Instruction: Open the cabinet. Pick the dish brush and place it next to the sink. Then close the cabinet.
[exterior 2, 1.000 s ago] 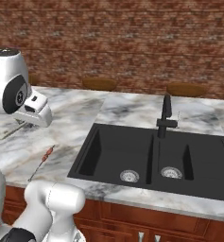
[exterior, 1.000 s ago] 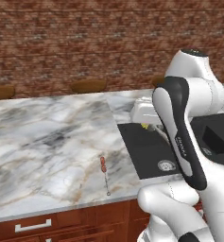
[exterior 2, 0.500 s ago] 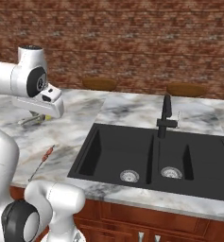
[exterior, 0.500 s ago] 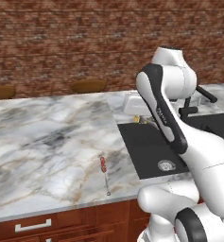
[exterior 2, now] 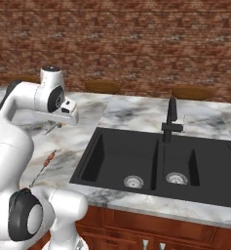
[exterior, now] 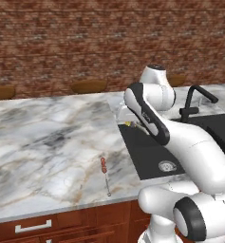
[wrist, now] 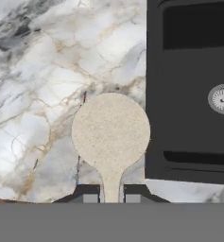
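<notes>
**Brush in the claw, hanging over the counter just beside the sink**

The claw [wrist: 111,194] is pinching the thin stem of the pale beige dish brush [wrist: 111,130]. Its two dark tips press in from either side, and the round flat head stands out straight ahead of them. The brush's long axis therefore runs directly away from the claw, roughly parallel to the near edge of the basin.

Under the brush head lies the white and grey veined marble counter [wrist: 38,71]. Just to the claw's right in the hand view is the rim of the matt black double-basin sink [wrist: 153,94], with a round silver drain [wrist: 222,98] farther out in the bowl. From the base cameras the claw [exterior 2: 56,128] hangs above the stone, close to the sink's [exterior 2: 95,146] left wall.

On the counter, partly hidden by the brush head, rests a thin red-handled tool [exterior: 103,166].

The placing spot looks to be straight below, so the next move is probably a descent and release. Closing the cabinet is left to do.
</notes>
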{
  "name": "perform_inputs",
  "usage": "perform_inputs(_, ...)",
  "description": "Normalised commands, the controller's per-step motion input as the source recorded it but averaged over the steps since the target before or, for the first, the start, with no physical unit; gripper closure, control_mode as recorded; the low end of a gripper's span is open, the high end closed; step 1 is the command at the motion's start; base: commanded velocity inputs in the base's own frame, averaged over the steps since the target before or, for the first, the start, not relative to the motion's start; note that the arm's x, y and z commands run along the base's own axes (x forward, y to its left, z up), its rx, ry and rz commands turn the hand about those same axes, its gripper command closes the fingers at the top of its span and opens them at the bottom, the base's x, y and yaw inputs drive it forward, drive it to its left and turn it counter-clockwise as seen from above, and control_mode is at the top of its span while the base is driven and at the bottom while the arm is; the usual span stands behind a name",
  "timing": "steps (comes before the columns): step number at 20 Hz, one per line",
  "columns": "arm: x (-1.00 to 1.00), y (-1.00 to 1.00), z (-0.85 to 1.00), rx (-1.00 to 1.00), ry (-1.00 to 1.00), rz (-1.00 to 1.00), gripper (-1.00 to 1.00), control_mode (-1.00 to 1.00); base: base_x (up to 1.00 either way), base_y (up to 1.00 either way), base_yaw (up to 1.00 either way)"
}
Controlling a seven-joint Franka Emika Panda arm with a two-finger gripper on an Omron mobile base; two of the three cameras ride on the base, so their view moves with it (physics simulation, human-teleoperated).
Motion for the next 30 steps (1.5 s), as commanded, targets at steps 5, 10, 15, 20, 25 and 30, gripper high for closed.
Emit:
perform_inputs(5,0.55,0.0,-0.41,0.0,-0.11,0.09,1.0,-1.0,0.0,0.0,0.0)
perform_inputs(10,0.0,0.09,-0.09,0.0,0.0,0.01,1.0,-1.0,0.0,0.0,0.0)
perform_inputs(15,0.0,0.12,-0.3,-0.03,0.12,0.0,1.0,-1.0,0.0,0.0,0.0)
perform_inputs(20,0.19,0.02,-0.57,-0.07,0.08,-0.04,1.0,-1.0,0.0,0.0,0.0)
perform_inputs(25,0.07,0.0,-0.58,-0.05,0.01,-0.1,1.0,-1.0,0.0,0.0,0.0)
perform_inputs(30,0.0,0.0,-0.47,0.0,0.0,-0.09,1.0,-1.0,0.0,0.0,0.0)
